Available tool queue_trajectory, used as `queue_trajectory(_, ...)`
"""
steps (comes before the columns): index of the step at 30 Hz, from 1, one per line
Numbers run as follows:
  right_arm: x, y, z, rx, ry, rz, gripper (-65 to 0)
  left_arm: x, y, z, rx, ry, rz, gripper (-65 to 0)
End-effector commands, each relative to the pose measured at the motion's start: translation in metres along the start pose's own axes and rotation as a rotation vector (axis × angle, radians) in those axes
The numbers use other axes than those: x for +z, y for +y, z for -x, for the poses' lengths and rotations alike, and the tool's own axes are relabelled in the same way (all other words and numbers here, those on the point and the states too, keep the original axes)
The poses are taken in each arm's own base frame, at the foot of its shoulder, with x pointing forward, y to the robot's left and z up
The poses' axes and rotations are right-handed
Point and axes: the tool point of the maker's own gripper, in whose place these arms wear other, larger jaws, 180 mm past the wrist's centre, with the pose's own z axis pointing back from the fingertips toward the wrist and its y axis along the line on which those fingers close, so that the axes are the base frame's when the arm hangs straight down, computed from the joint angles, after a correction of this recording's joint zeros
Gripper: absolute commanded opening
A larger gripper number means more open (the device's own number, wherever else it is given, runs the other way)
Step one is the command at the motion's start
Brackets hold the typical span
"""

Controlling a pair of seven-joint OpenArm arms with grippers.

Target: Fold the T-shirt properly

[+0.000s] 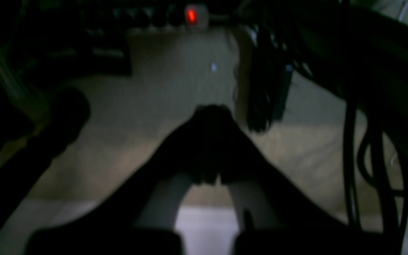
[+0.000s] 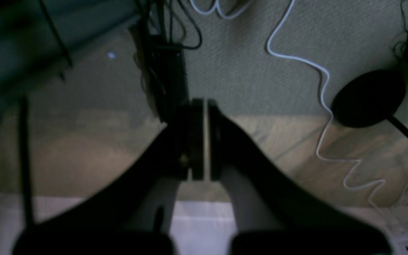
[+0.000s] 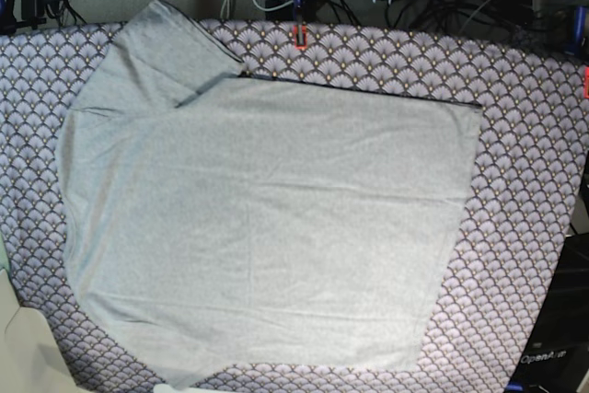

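The light grey T-shirt [image 3: 267, 227] lies flat on the fan-scale patterned cloth [image 3: 529, 190] and covers most of it. One sleeve [image 3: 161, 48] sticks out at the far left; the right side ends in a straight edge. Both arms are drawn back at the far edge, off the shirt. My left gripper [image 1: 211, 113] is dark and blurred, its fingers meeting at the tips, with nothing in it. My right gripper [image 2: 205, 106] is shut with only a thin slit between the pads, and empty. Both wrist views face the floor; the shirt does not show in them.
A power strip with a red light [image 1: 191, 16] and dark hanging cables [image 1: 377, 148] lie behind the table. A white cable [image 2: 322, 92] and a black round base [image 2: 367, 97] are on the floor. A red marker [image 3: 299, 36] stands at the far table edge.
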Motion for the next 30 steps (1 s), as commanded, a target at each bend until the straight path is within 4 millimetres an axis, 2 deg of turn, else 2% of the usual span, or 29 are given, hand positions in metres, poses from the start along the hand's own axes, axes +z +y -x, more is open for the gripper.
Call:
queue_trajectory(1,0.002,-0.001,0.008,0.002,-0.013,0.013,-65.0,0.002,0.009,0.013,-0.009,0.003,-0.017,-65.0)
queue_trajectory(8,0.017,-0.004,0.030,0.006,-0.163,0.017,-65.0,0.011,0.011,0.027,-0.013,-0.098,-0.017,-65.0)
queue_trajectory(11,0.028,-0.006,0.038,0.007,-0.240,0.019,-65.0,0.016,0.023,0.031,-0.021,-0.152,-0.032,-65.0)
queue_trajectory(13,0.036,-0.008,0.043,0.011,-0.298,0.022,-65.0,0.020,0.018,0.032,0.000,-0.195,0.004,-65.0)
queue_trajectory(16,0.051,-0.016,0.046,0.021,-0.392,0.034,-65.0,0.026,0.011,0.029,0.035,-0.263,0.061,-65.0)
queue_trajectory(27,0.099,-0.055,0.053,0.076,-0.635,0.085,-65.0,0.049,0.017,0.029,0.044,-0.441,0.055,-65.0)
queue_trajectory(30,0.105,-0.061,0.050,0.087,-0.672,0.092,-65.0,0.052,0.017,0.025,0.046,-0.479,0.054,-65.0)
